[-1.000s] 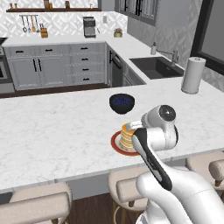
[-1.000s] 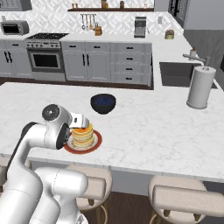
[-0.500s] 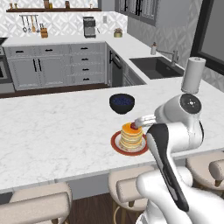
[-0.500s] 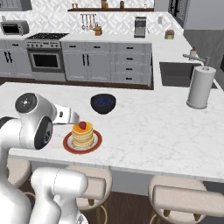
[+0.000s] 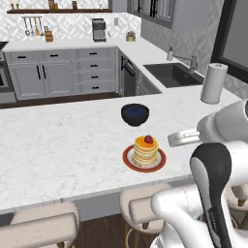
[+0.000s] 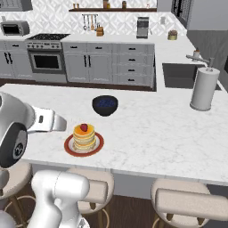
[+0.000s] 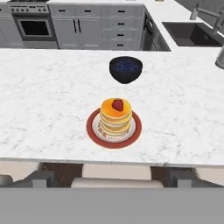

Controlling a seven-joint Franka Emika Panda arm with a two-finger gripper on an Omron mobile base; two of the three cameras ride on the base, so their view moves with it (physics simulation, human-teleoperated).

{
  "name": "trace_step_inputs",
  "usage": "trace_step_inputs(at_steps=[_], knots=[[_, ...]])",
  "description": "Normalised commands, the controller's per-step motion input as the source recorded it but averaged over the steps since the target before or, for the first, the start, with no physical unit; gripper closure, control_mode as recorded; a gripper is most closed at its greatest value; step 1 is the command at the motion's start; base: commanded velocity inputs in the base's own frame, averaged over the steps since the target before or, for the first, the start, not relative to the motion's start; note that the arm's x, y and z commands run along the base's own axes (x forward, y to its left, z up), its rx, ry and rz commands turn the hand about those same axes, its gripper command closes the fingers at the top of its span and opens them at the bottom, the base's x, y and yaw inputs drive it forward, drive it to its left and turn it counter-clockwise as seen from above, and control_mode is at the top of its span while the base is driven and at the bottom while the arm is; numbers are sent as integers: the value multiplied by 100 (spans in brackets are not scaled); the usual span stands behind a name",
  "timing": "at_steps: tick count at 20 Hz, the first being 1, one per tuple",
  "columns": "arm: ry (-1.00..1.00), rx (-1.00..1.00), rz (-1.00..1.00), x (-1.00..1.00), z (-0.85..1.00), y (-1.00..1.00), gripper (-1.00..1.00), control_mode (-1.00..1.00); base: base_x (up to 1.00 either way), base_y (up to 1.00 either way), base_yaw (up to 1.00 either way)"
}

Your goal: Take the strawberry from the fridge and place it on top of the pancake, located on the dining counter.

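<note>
The strawberry (image 5: 148,140) (image 6: 83,128) (image 7: 117,104) rests on top of the pancake (image 5: 145,152) (image 6: 84,138) (image 7: 116,119). The stack stands on a round red-brown plate (image 5: 158,162) (image 7: 93,131) near the front edge of the dining counter (image 5: 63,140) (image 6: 156,129) (image 7: 43,96). My gripper (image 7: 111,178) is open and empty, pulled back over the stools on the near side of the counter, looking down at the stack. Its fingertips (image 7: 41,178) stand wide apart. The fridge is out of view.
A black bowl (image 5: 135,114) (image 6: 105,105) (image 7: 125,69) sits just behind the plate. A paper towel roll (image 5: 213,83) (image 6: 204,88) stands at the counter's right end, near the sink (image 6: 180,75). Beige stools (image 5: 41,227) (image 6: 189,202) line the near edge.
The arm has drawn back and up from over the pancake toward the near side. The strawberry, hidden under the hand a second ago, now lies uncovered on the stack.
</note>
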Motion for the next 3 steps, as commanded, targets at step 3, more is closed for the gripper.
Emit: trace_step_inputs(at_steps=[3], knots=[[-40,7,0,-21,1,0,-100,-100,0,0,0]])
